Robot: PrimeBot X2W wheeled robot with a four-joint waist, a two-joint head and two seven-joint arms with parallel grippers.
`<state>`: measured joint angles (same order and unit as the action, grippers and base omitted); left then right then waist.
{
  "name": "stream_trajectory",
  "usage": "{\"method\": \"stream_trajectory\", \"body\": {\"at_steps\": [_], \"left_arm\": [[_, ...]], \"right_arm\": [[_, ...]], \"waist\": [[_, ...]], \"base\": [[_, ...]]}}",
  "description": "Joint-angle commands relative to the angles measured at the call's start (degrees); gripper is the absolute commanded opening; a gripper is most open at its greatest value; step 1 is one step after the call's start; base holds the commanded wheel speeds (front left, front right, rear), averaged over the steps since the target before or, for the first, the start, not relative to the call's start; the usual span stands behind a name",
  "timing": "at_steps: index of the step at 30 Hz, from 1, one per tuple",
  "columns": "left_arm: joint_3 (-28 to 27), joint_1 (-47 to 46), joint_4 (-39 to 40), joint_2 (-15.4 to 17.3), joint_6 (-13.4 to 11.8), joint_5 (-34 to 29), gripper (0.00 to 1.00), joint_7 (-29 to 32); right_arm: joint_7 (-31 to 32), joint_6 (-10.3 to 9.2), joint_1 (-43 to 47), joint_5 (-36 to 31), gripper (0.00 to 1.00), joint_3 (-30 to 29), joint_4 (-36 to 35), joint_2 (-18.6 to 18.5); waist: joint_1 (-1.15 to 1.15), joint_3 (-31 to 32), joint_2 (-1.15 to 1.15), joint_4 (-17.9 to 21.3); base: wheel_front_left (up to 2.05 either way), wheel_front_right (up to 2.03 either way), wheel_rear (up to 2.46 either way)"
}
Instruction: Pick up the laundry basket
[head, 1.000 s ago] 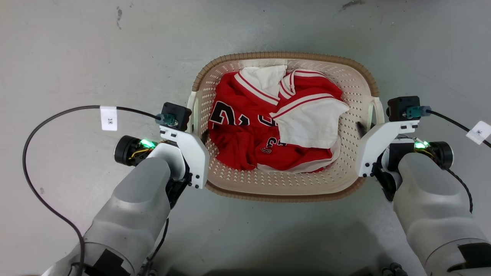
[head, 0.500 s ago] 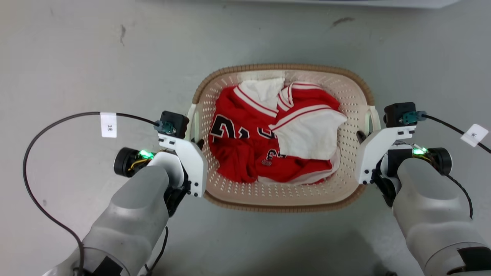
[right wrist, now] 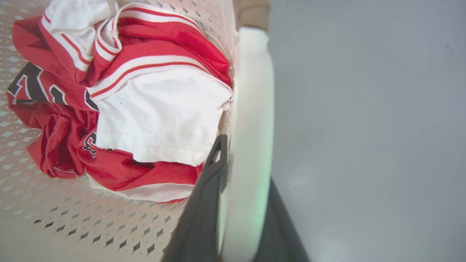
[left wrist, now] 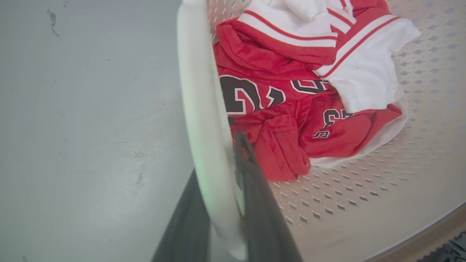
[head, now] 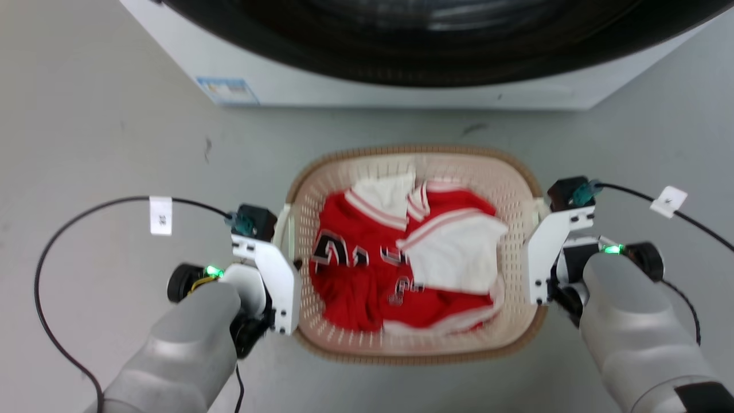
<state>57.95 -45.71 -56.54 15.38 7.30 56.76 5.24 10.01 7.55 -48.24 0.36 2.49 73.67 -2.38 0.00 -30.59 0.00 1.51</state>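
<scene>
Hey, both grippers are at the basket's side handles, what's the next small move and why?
Probably raise both arms straight up together. The left gripper clamps the left handle between its jaws, the right gripper likewise the right handle, so the laundry basket is held both sides; lifting evenly should keep the jerseys in.

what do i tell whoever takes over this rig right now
Tools: left tool shut on the left handle of the laundry basket, one finger on each side; right tool shut on the right handle the same way.
Things: the basket is in front of the washing machine, with red and white clothes inside.
Done: both handles gripped.
Left: raise both arms together, level. The basket is already off the floor.
</scene>
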Motion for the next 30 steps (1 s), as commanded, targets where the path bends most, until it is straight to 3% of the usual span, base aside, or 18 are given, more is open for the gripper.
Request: {"method": "stream_trajectory", "body": {"at_steps": [1, 7, 17, 25, 30], "left_arm": [[1.3, 1.4, 0.7, 1.8, 0.2, 1.1, 0.00, 1.6], [5.7, 4.4, 4.4, 5.1, 0.2, 6.7, 0.00, 10.7], [10.3, 6.3, 9.2, 9.0, 0.3, 12.3, 0.00, 18.8], [11.4, 4.5, 10.9, 11.0, 0.3, 15.2, 0.00, 20.5], [12.4, 4.4, 13.1, 11.1, 0.5, 18.1, 0.00, 25.4]], "right_arm": [[2.5, -0.12, 2.2, -0.1, 0.00, 1.1, 0.3, -0.9], [10.8, -0.12, 4.4, 4.5, 0.00, 7.4, 0.3, -1.2], [20.8, -0.08, 6.4, 14.5, 0.00, 17.4, -3.1, -1.1], [25.1, -0.06, 5.9, 18.8, 0.00, 20.8, -4.0, -1.1], [28.4, -0.03, 5.8, 21.1, 0.00, 23.1, -4.8, -1.0]], "waist": [[0.00, 6.6, 0.00, 0.7], [0.00, 15.6, 0.00, 1.2], [0.00, 25.1, 0.00, 1.6], [0.00, 29.6, 0.00, 2.1], [0.00, 30.8, 0.00, 2.1]], "base": [[0.00, 0.00, 0.00], [0.00, 0.00, 0.00], [0.00, 0.00, 0.00], [0.00, 0.00, 0.00], [0.00, 0.00, 0.00]]}}
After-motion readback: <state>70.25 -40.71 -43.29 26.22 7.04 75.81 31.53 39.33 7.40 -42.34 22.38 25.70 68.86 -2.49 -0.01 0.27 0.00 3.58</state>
